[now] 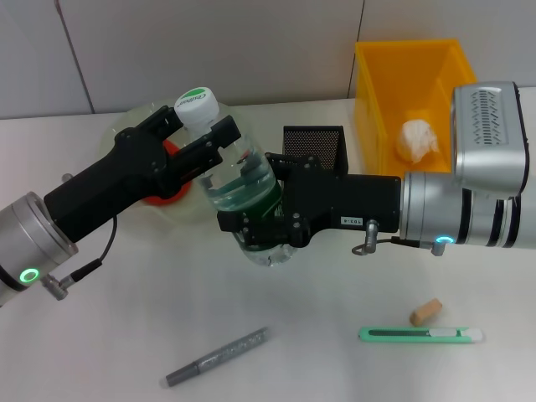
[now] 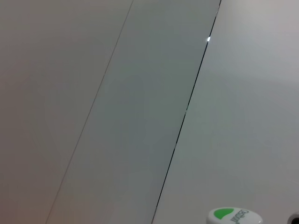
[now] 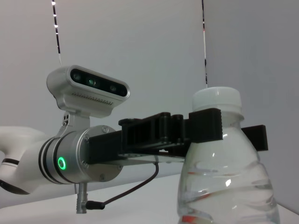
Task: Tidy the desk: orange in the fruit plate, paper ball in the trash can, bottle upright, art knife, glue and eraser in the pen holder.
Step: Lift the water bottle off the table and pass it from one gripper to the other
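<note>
Bottle (image 1: 243,188) was off desk, tilted, held by right gripper alone above table (image 1: 126,335). Left gripper (image 1: 199,138) open around bottle neck just under white cap (image 1: 197,105); right gripper (image 1: 255,219) clamped round lower body. We judged step to be standing bottle upright: we should bring base down level, keep lower grip steady, release it only once base sits flat. Orange (image 1: 172,188) mostly hidden behind left gripper, plate barely visible. Pen holder (image 1: 314,142) partly blocked. Bottle base visible just below right gripper.
</note>
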Robot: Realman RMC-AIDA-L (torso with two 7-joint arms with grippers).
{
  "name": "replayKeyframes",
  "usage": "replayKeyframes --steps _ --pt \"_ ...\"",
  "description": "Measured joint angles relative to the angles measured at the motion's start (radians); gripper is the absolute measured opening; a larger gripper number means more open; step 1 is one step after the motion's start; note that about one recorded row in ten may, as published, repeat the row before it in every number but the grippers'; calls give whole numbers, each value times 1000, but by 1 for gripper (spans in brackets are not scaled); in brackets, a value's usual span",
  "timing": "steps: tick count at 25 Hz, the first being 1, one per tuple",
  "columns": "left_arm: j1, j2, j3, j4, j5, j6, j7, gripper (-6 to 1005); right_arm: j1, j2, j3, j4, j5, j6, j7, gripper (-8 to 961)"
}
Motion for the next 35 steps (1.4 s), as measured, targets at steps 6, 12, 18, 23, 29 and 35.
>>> replayKeyframes --steps 6,12,18,23,29,35 --pt "-1 0 0 0 -3 0 -1 719 0 0 -1 -1 0 3 0 766" --pt "-6 0 3 0 0 0 -1 643 3 0 -12 -2 0 3 0 767" --pt "-6 -1 3 1 -5 6 -1 530 3 0 -19 -1 1 5 1 767" --pt "-5 -2 4 2 -6 17 -1 530 -2 0 -13 0 2 6 1 767" --pt "-4 -4 5 2 -7 27 -1 530 -6 0 -9 -4 14 8 -8 767" --pt "-6 -5 6 2 -7 30 -1 531 -6 0 -10 -6 16 9 -9 767"
